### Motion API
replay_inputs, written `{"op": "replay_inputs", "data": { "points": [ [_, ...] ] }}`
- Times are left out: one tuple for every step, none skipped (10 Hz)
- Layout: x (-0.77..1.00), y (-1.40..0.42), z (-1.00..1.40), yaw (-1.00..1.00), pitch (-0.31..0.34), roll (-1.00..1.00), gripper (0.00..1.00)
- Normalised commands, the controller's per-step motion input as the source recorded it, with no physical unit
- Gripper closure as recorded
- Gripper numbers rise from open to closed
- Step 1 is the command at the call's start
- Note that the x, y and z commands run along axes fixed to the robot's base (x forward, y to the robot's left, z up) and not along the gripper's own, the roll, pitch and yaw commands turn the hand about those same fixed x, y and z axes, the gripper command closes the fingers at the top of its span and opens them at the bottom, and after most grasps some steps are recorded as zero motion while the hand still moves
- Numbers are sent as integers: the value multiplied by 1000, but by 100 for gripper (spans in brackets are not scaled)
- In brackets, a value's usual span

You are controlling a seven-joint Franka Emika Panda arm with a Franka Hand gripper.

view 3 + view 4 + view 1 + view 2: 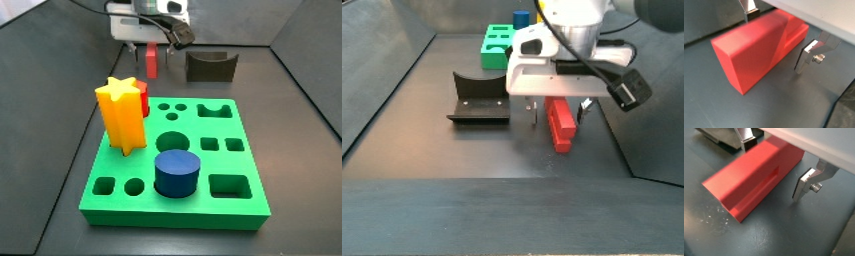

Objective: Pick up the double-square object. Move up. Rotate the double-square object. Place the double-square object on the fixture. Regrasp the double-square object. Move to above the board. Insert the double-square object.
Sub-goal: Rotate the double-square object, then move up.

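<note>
As both wrist views show, the double-square object [754, 52] lies on the dark surface [791, 105] between the open fingers [808, 54] of the claw [777, 37], neither pad touching it; its long axis runs parallel to the pads.

Side view: the claw [556, 103] hangs directly above the red piece, with the fixture [478, 97] just beside it and the board [174, 165] well apart.

The two-finger gripper [553, 104], over the dark table's far edge in a side view, has a boxy white body beneath a rounded white wrist. A black camera block with cable is clipped alongside. Its fingers [806, 184] are flat silver metal plates, one fastened by a small screw.
</note>
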Motion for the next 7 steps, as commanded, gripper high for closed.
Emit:
{"op": "replay_inputs", "data": {
  "points": [
    [41,19,-244,5,-59,-141,0],
    [0,0,0,0,0,0,100],
    [0,0,833,0,0,0,100],
    [-16,0,809,-1,12,0,100],
    [-29,4,716,-8,27,8,100],
    [-22,5,552,-13,39,24,100],
    [-17,6,462,-15,43,33,100]
  ]
}}
